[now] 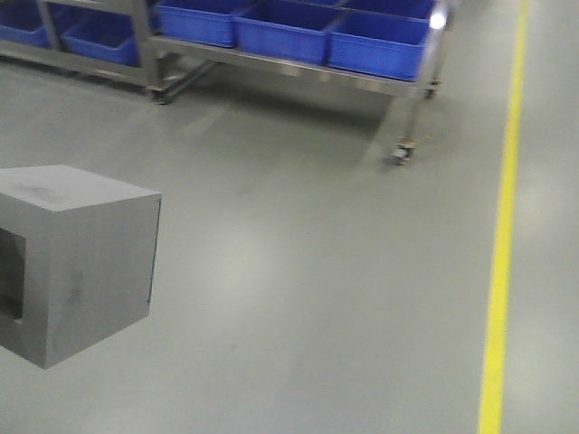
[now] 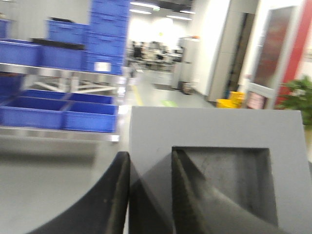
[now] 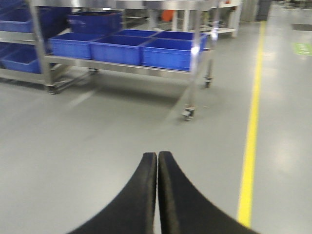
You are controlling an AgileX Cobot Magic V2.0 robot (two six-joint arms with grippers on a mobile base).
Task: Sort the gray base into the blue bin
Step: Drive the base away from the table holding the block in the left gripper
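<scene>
Claws number two: left claw (image 2: 150,163) grips one gray base (image 2: 214,127), right claw (image 3: 157,157) together.

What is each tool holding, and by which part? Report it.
Left tool grips the gray base by the wall beside its recess, one finger inside. Right tool: shut, empty.

bright, even overhead light (soft floor glare) with motion blur in every view.

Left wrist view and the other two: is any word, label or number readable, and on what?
Nothing is legible in any view.
The white label on a blue bin: too blurred to read.
The green floor marking: too blurred to read.
On the gray base: no lettering visible.
</scene>
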